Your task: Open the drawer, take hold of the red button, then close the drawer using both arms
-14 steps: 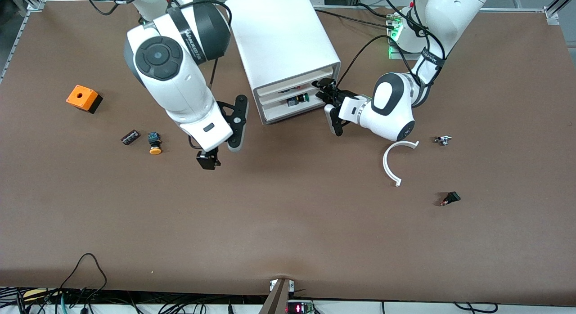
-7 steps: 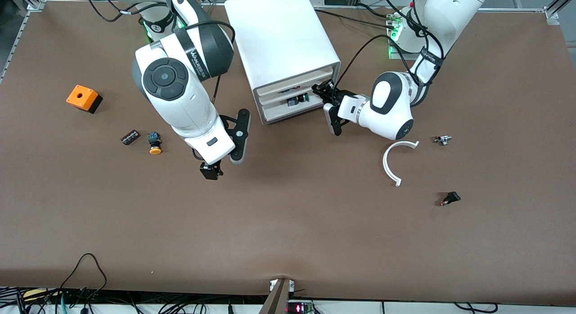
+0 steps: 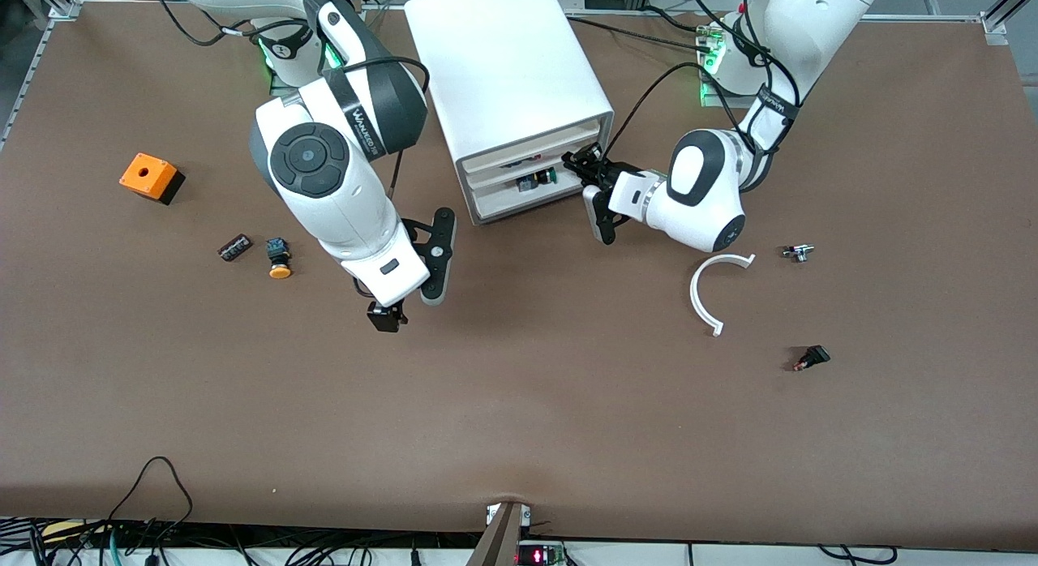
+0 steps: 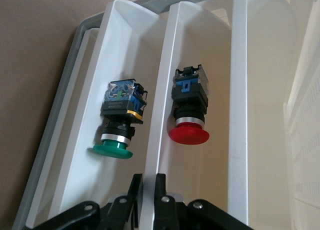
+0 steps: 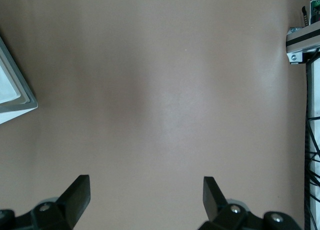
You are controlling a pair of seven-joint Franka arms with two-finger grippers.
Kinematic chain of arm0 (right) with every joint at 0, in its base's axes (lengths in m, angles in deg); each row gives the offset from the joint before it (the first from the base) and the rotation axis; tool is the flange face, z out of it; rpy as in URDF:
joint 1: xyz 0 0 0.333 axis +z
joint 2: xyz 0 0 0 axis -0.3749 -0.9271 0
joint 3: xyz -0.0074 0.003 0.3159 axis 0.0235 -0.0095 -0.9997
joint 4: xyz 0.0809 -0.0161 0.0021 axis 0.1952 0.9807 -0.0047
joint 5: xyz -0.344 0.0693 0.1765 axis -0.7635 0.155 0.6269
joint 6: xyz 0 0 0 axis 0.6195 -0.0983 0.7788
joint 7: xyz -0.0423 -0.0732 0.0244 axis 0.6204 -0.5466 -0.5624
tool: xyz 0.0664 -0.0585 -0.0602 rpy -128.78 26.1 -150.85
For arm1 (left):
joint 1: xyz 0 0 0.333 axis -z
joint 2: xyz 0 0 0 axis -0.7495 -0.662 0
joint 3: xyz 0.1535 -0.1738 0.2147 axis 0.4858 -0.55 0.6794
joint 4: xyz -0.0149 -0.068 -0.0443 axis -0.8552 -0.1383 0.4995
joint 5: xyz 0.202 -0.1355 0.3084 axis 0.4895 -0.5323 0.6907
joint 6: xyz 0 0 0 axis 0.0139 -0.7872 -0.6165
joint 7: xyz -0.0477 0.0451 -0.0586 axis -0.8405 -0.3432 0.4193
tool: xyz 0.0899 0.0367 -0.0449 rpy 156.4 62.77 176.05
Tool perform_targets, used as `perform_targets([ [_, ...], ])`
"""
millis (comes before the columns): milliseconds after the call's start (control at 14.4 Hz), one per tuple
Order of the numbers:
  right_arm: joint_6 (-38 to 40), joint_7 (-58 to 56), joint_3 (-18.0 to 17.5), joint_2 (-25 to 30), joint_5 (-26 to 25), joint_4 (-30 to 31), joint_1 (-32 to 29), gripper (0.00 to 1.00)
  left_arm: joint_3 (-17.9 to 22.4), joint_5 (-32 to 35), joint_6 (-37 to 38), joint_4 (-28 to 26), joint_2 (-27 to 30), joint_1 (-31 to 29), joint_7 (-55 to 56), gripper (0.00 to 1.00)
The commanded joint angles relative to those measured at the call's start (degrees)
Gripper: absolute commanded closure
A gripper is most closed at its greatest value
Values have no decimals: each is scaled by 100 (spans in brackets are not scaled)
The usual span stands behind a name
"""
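Left wrist view: left tool pinching drawer lip.

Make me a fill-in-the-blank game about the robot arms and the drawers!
1. The left gripper is shut on the front edge of a white ____.
2. The button in that drawer has a ____ cap.
3. The button in the drawer beside it has a ____ cap.
4. The right gripper is ____, over bare table.

Missing words: drawer; red; green; open
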Motion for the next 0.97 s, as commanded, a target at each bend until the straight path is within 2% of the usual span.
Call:
perform_targets([
  [0,-91,-226,-45,-124,-21,-194,-26,0,-42,-158,-89,11,106,-23,81,100],
  [348,-100,-235,-36,-150,164,-194,-18,0,107,-27,-98,450,-166,-102,73,100],
  [557,-91,-218,-45,-133,164,-194,-9,0,195,289,-98,802,-413,-120,72,100],
  [904,-3,-253,-53,-106,164,-194,70,0,608,334,-89,1197,-597,-147,63,100],
])
